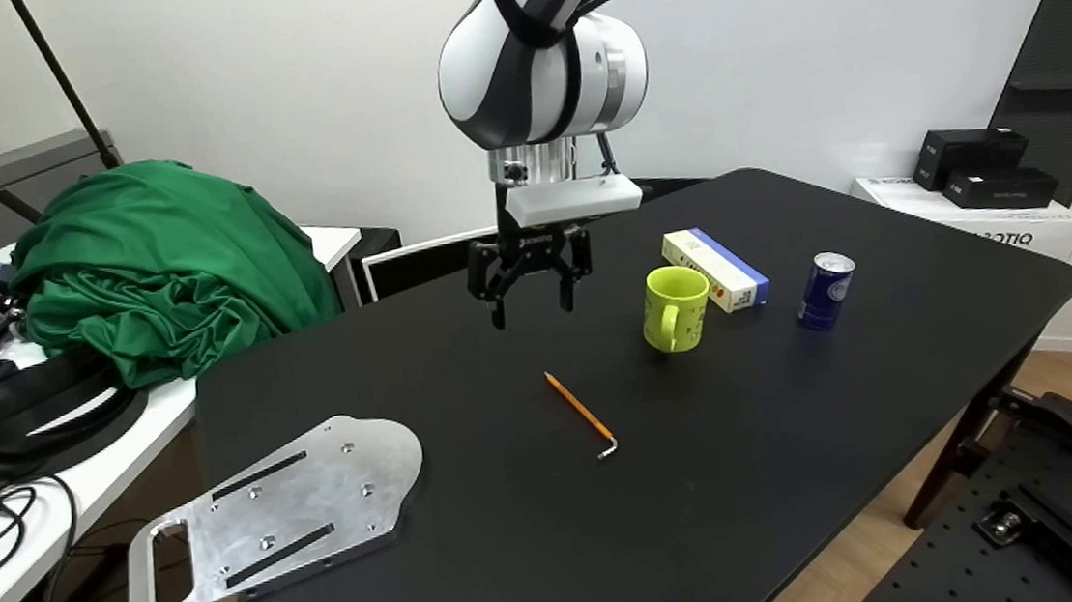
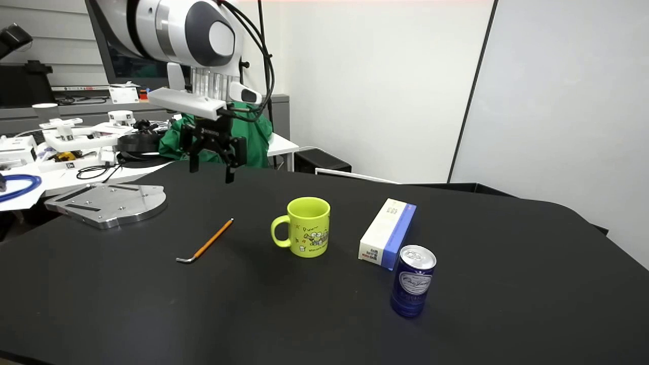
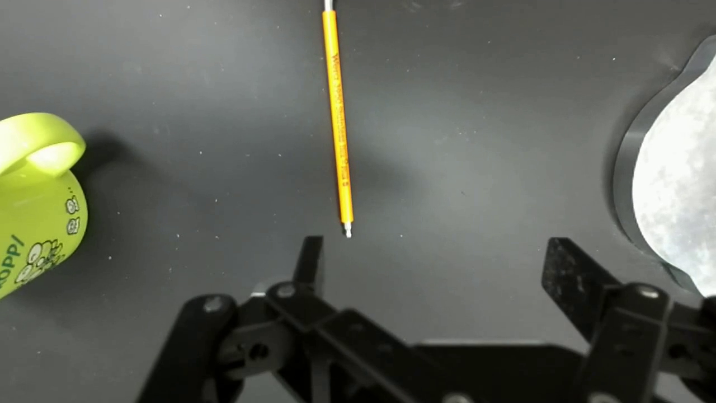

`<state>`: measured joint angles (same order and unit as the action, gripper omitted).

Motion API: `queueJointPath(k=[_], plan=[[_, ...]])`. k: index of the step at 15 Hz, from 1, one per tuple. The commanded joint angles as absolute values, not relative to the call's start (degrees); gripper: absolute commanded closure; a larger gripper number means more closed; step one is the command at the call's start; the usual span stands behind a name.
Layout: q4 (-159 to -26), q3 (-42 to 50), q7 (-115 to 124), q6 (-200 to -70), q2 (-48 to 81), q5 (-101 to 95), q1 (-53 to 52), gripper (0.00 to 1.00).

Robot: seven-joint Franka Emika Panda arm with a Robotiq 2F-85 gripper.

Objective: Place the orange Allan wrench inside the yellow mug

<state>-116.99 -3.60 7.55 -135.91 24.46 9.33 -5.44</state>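
Observation:
The orange Allan wrench (image 1: 581, 409) lies flat on the black table, a thin orange rod with a bent silver tip. It also shows in an exterior view (image 2: 213, 240) and the wrist view (image 3: 338, 120), where its bent end is cut off. The yellow mug (image 1: 685, 324) stands upright with its handle toward the wrench; it also shows in an exterior view (image 2: 313, 233) and, partly cut off, at the left of the wrist view (image 3: 39, 224). My gripper (image 3: 436, 243) is open and empty, pointing down above the table, beyond the wrench's straight end; it shows in both exterior views (image 1: 533, 309) (image 2: 212, 173).
A white-and-blue box (image 1: 713, 268) lies behind the mug. A dark blue can (image 1: 825, 293) stands further along the table. A silver metal plate (image 1: 296, 497) lies at the table's edge, on the wrench's opposite side from the mug. A green cloth (image 1: 155, 266) is piled on a side table.

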Motion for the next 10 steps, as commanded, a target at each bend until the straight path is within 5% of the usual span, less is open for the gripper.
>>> queueJointPath(k=[1,10], plan=[[-117.8,-2.8,10.1,-135.5,25.4,7.6,-6.2,0.0],[-122.2,-1.3,11.2,-143.4,30.0,7.3,-6.0,0.0]])
